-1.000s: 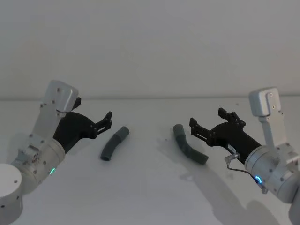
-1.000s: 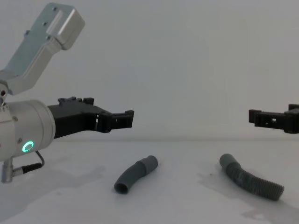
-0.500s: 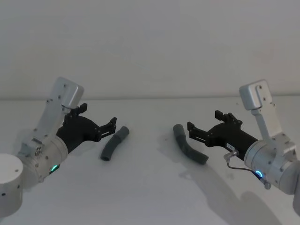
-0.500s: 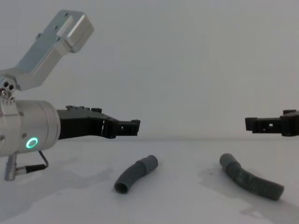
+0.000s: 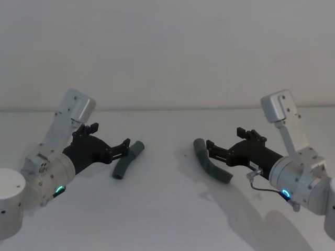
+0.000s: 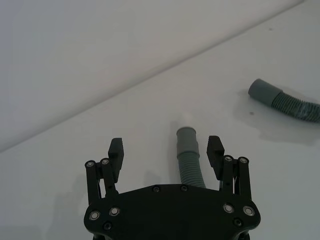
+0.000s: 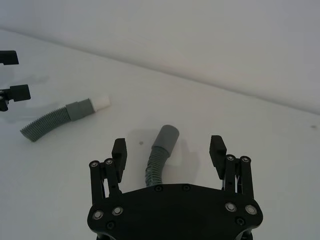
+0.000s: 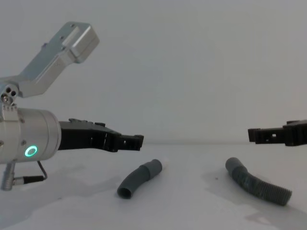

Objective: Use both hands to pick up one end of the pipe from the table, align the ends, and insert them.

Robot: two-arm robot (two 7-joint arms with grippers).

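Two dark-grey corrugated pipe pieces lie apart on the white table (image 5: 167, 214). The left piece (image 5: 127, 159) (image 8: 139, 178) has a grey cuff with a white tip (image 7: 101, 102). My left gripper (image 5: 124, 147) (image 6: 166, 150) hovers open just above it, and the hose (image 6: 190, 162) shows between the fingers, nearer one of them. The right piece (image 5: 210, 166) (image 8: 257, 185) ends in a plain grey cuff (image 7: 166, 136). My right gripper (image 5: 210, 149) (image 7: 168, 149) hangs open over that cuff end. In the chest view both grippers (image 8: 137, 141) (image 8: 254, 135) stay above the table, touching nothing.
A plain pale wall stands behind the table's far edge (image 5: 167, 110). Bare table surface lies between the two pipe pieces and in front of them. Faint grey smudges mark the table around the right piece.
Both arms have reached inward and lower, bringing each open gripper over its own pipe piece. The pipe pieces have not moved.
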